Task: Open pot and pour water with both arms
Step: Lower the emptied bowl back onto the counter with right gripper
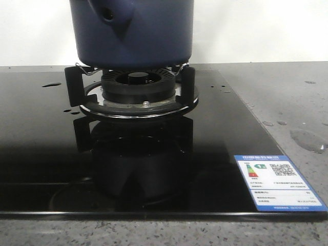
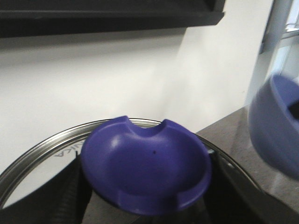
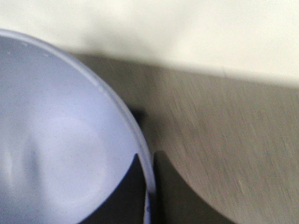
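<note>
In the front view we see the pot (image 1: 132,32) at the top centre of the frame, seated on the burner (image 1: 136,91) of a black glass cooktop (image 1: 46,169); its stubby side socket (image 1: 107,14) with the round hole faces the camera at upper left. Small drops and puddles of water (image 1: 308,139) lie on the grey stone bench (image 1: 287,97) at the right edge, and a few more on the glass at left. An energy label (image 1: 277,180) sits at the lower right of the cooktop. In the left wrist view, the left claw (image 2: 145,205) is pinching the purple knob (image 2: 145,170) of a glass lid (image 2: 32,161) with a steel rim. In the right wrist view, the right claw (image 3: 148,191) is closed on the rim of a light blue bowl (image 3: 56,149) filling the left of the frame.
</note>
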{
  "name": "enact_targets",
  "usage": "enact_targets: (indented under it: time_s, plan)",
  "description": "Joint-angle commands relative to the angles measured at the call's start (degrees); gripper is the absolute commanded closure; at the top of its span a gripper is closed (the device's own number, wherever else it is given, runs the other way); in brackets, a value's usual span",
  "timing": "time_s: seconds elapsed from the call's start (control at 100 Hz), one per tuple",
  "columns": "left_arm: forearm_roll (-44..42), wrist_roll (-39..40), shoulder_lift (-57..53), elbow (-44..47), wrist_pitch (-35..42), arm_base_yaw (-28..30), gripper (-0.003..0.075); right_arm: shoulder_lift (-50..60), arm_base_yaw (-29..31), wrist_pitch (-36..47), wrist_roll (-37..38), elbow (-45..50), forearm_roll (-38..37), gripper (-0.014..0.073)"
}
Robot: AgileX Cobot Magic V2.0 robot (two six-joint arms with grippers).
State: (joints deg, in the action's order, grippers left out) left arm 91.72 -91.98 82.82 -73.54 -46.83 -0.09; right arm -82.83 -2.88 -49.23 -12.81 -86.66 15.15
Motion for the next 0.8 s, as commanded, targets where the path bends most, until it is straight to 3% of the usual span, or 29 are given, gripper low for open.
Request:
enact_targets:
  time_s: [0.0,0.3,0.79]
  plan:
    - [6.66,0.22,-2.8,-2.35,-2.64,0.05,0.0309,1.1,4.15,-6.66,2.93,-1.03,-1.71,0.0649]
    - [6.81,0.22,-2.8,-2.35,-2.63,-3.06,0.0309,0.37,12.09,-8.1,3.43,10.06,-3.87,0.0649]
    - [6.81,0.22,-2.8,-2.35,-2.61,-3.95,0.0309,-3.72,12.5,-8.79,3.43,11.98,-6.43,0.0649]
